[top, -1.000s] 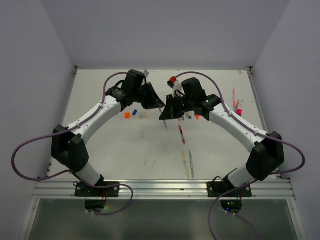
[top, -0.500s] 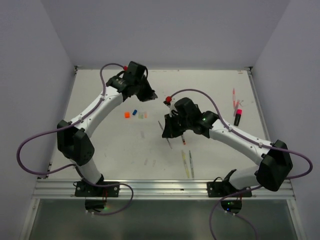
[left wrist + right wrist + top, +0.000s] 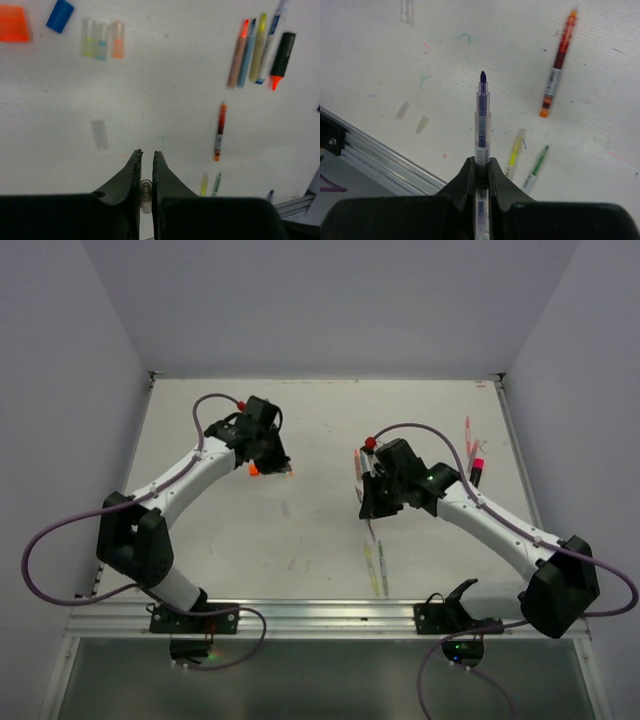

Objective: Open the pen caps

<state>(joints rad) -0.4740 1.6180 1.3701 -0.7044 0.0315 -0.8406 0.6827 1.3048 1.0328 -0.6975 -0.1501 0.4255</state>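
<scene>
Pen caps (image 3: 101, 41) — three small translucent tubes — yellow, blue, orange-tinted

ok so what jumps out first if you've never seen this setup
First, the right gripper pinching an uncapped purple-tipped pen, its bare tip pointing out over the table. Next, the left gripper, shut on what looks like a clear cap, hanging near the row of loose caps on the left half.
</scene>
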